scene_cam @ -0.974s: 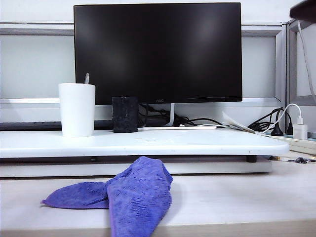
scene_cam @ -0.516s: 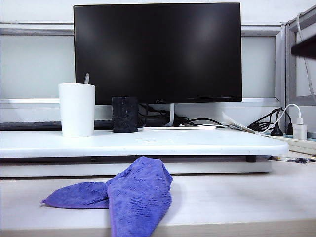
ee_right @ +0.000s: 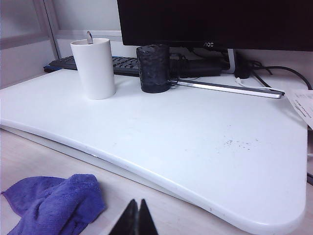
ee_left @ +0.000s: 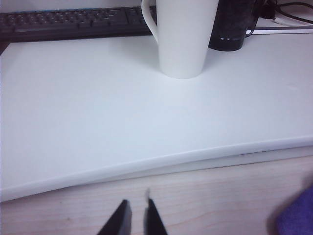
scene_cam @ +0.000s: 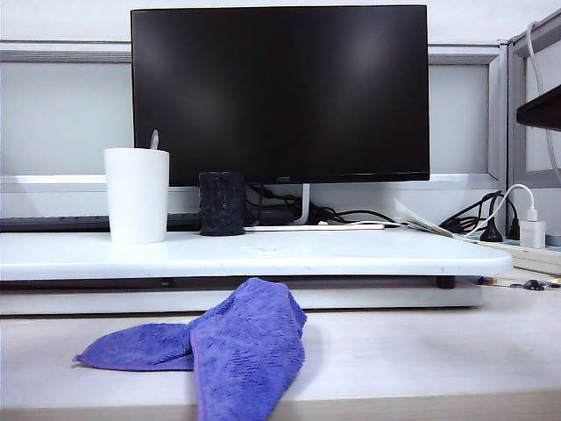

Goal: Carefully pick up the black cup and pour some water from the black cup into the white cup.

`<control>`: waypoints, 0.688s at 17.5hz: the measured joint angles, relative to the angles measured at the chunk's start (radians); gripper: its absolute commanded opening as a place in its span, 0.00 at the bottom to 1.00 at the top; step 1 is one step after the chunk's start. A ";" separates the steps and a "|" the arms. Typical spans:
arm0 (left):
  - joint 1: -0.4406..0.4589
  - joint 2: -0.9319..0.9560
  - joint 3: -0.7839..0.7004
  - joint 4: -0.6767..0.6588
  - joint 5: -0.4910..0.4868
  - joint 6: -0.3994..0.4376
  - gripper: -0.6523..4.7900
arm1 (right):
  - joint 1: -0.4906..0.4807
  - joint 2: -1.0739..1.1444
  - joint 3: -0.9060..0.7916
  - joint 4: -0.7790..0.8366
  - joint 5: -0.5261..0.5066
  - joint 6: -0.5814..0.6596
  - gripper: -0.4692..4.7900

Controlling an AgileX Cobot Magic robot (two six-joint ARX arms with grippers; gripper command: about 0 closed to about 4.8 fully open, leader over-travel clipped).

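The white cup (scene_cam: 137, 195) stands upright on the raised white board (scene_cam: 263, 254) on the desk (scene_cam: 421, 351), toward the left in the exterior view. The black cup (scene_cam: 221, 203) stands upright just beside it on its right, w/ a small gap between them, in front of the dark monitor (scene_cam: 280, 92). Something thin & pale pokes up past the white cup's rim; can't tell what it is. No water visible anywhere.

Left pincer (ee_left: 136, 215) hangs low over the bare wood of the desk, short of the board's front edge, well apart from both cups; its jaws are narrow, only a slim gap between the tips, nothing in them. From its camera the white cup (ee_left: 180, 36) is straight ahead on the board, black cup (ee_left: 232, 24) behind & to one side, keyboard (ee_left: 73, 19) at the back.

Right pincer (ee_right: 137, 215) is also low over the desk near the board's edge, jaws pressed together, empty. Its camera shows the white cup (ee_right: 93, 68) and black cup (ee_right: 153, 68) side by side far across the board, apart from the pincer.

A crumpled purple cloth (scene_cam: 228, 342) lies on the desk in front of the board, draped over the desk's near edge.
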 measured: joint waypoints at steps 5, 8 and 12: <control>0.001 -0.043 -0.013 0.000 0.001 0.000 0.22 | -0.003 -0.101 0.000 -0.043 0.000 0.000 0.09; 0.051 -0.060 -0.016 -0.004 0.010 0.000 0.22 | -0.055 -0.130 0.000 -0.054 0.000 0.000 0.09; 0.194 -0.060 -0.065 0.004 0.012 0.000 0.22 | -0.204 -0.134 0.000 -0.056 0.001 0.000 0.09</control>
